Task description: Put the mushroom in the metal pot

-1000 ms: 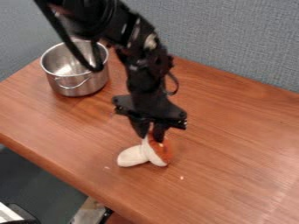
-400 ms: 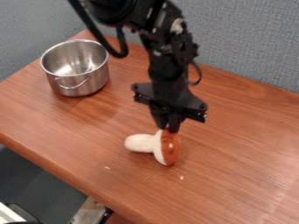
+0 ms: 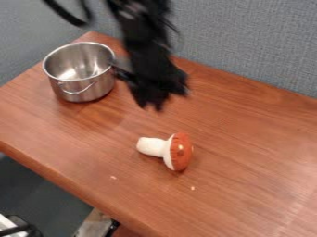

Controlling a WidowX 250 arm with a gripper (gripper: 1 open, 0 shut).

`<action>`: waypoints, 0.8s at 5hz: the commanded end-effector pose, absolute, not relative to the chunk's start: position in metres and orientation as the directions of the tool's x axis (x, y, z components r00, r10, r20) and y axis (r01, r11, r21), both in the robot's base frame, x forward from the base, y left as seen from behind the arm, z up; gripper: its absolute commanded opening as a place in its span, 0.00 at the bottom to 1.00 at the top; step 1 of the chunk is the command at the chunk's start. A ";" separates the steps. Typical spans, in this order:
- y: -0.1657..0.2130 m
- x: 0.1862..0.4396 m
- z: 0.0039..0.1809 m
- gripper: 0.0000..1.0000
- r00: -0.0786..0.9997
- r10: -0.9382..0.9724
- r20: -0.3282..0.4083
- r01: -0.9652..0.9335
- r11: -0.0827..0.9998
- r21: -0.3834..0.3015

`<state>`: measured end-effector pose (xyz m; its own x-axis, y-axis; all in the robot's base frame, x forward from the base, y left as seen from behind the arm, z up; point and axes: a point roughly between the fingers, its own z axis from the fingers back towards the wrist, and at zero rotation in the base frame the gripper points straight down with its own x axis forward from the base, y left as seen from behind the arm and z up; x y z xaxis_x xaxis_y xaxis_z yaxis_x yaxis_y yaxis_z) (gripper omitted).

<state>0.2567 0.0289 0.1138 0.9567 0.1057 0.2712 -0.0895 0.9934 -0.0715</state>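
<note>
Mushroom (image 3: 166,150): small toy, thick cream-white stem, reddish-brown cap. Lies on side on wooden table (image 3: 247,176), near front edge. Stem points left and slightly away from camera, cap faces right and toward camera. Nothing touches it.

Pot (image 3: 80,72): round, shiny steel, straight sides, small side handle visible at front. Stands upright at back-left corner of table, open side up. Well apart from mushroom, much wider than it. Inside looks empty.

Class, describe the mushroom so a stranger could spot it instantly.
On the brown wooden table, look toward the near edge, well away from the metal pot at the back left. The mushroom lies on its side there: cream stem, reddish-brown cap.
</note>
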 end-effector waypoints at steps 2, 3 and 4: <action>0.044 0.241 0.113 1.00 0.935 0.206 0.290 -0.201 0.978 -0.046; 0.052 0.235 0.108 1.00 0.898 0.329 0.292 -0.327 0.943 -0.055; 0.047 0.241 0.113 1.00 0.882 0.379 0.279 -0.375 0.924 -0.070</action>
